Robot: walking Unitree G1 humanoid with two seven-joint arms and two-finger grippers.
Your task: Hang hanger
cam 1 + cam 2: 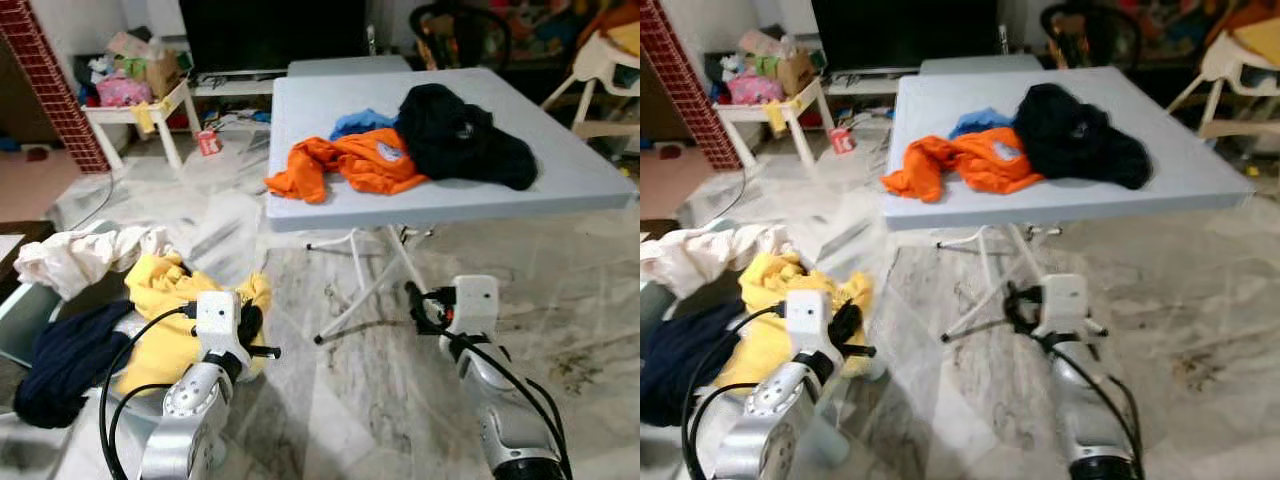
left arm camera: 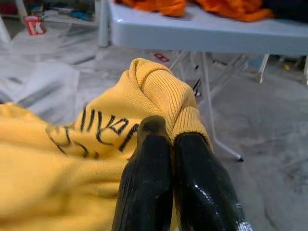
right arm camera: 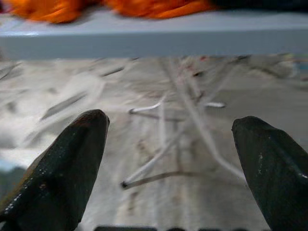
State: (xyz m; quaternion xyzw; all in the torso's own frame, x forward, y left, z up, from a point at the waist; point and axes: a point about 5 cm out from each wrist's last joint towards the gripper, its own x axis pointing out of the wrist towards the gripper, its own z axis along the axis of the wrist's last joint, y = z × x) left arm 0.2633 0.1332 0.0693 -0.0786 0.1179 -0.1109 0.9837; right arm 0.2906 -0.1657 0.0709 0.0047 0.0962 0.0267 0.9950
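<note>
Left gripper clenched on yellow sweater near laundry pile; right gripper released, pointing under folding table. Hanger not discernible; likely taking the yellow sweater from the pile, next bringing it to the table.

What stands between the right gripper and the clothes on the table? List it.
Only the table's front edge. The open right gripper points at it from about tabletop level, and the orange garment and black garment lie above. The left gripper is shut on the yellow sweater.
</note>
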